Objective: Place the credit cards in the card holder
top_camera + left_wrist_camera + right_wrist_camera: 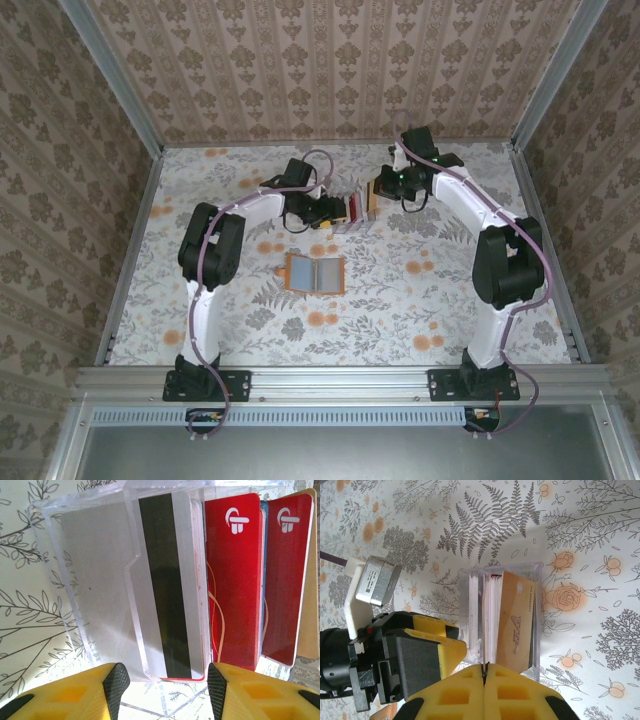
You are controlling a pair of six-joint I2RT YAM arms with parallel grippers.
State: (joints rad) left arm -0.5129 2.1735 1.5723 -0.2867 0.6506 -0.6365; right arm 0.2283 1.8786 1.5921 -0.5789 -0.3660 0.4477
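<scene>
The table [400, 300] is covered with a pale cloth printed with grey ferns and orange flowers. A clear plastic rack [95, 580] stands upright on it, towards the far side. Patterned brown wallpaper [330, 70] lines the walls around the table, with grey metal rails [340, 380] framing the edges

I work in a staged test cell, not a real room: my tabletop [400, 310] wears floral printed paper, the walls [330, 70] around it are patterned wallpaper panels in aluminium framing [340, 378], and my two arms are bolted to that rail.
</scene>
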